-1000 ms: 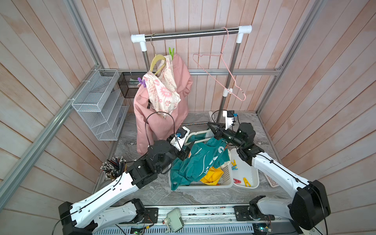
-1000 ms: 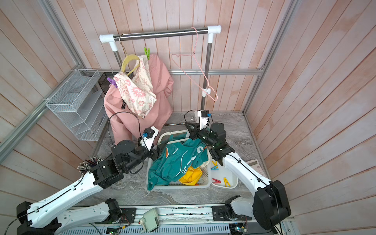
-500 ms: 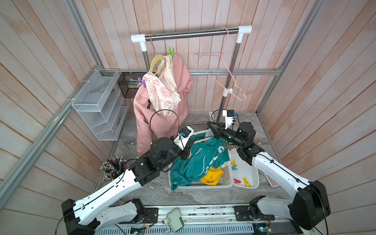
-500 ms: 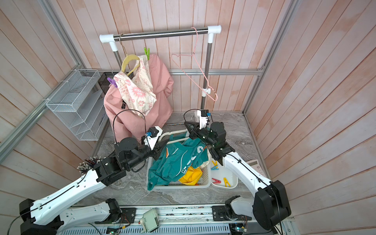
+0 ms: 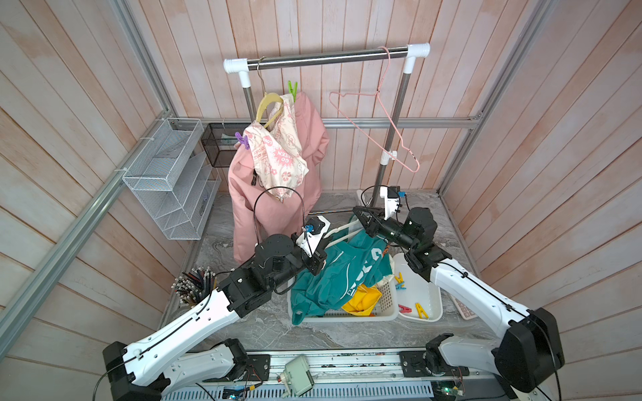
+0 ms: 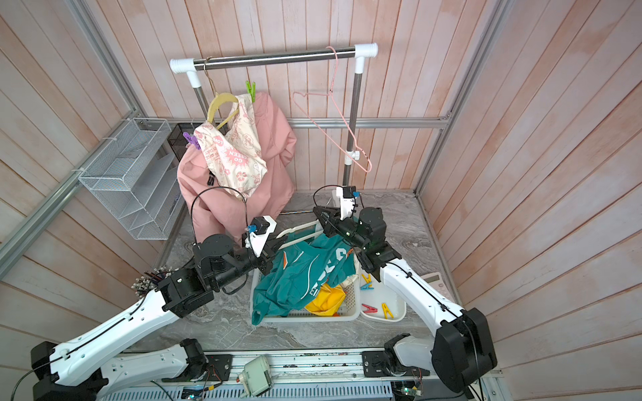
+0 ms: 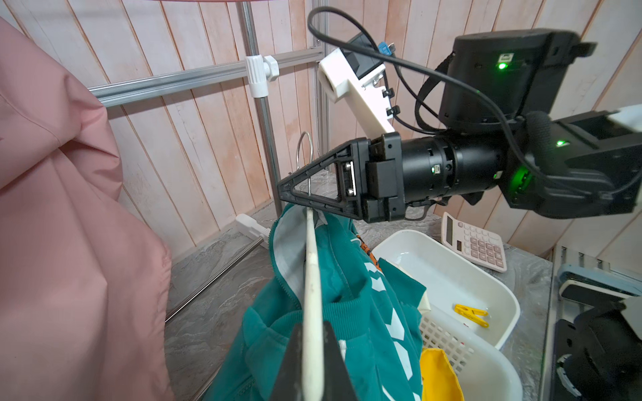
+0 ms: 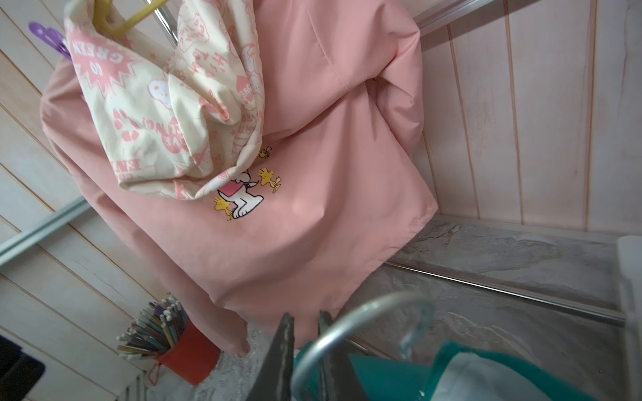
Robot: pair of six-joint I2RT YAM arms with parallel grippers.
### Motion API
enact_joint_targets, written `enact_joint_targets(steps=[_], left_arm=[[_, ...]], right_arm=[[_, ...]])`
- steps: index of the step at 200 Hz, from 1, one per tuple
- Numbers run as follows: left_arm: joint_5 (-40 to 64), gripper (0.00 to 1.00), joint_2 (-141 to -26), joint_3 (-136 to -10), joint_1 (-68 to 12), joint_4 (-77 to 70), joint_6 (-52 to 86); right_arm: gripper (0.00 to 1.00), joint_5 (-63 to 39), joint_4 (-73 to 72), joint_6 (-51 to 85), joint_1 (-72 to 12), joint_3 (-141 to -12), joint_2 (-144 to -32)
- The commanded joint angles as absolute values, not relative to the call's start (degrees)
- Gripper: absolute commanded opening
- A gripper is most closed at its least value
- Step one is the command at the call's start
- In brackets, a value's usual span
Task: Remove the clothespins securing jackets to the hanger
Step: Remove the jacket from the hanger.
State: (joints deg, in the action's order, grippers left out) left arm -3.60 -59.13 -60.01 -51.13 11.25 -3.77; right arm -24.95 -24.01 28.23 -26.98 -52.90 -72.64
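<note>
Left wrist, lower centre: left gripper [image 7: 312, 350] just clamped white hanger [image 7: 310, 270]; right gripper [image 7: 284, 191] parting slightly, apparently releasing. Likely handover.

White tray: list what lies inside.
Yellow clothespin and blue clothespin lie by the right arm; red clothespin and second yellow clothespin nearer the front. From above the arm covers the tray's far corner; the left wrist view shows it bare.
</note>
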Motion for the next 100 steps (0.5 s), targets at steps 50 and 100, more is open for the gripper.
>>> enact_joint_targets(steps=[50,100], left_arm=[[-7.0,0.0,-54.8,-63.7,-51.0,11.5,-2.4],[-7.1,0.0,-51.0,-65.8,-51.0,14.8,-1.9]], right_arm=[[0.62,-23.5,-24.0,23.3,-27.1,-51.8,-66.1],[0.66,-22.0,-24.8,23.4,-23.0,-45.1,-59.1]])
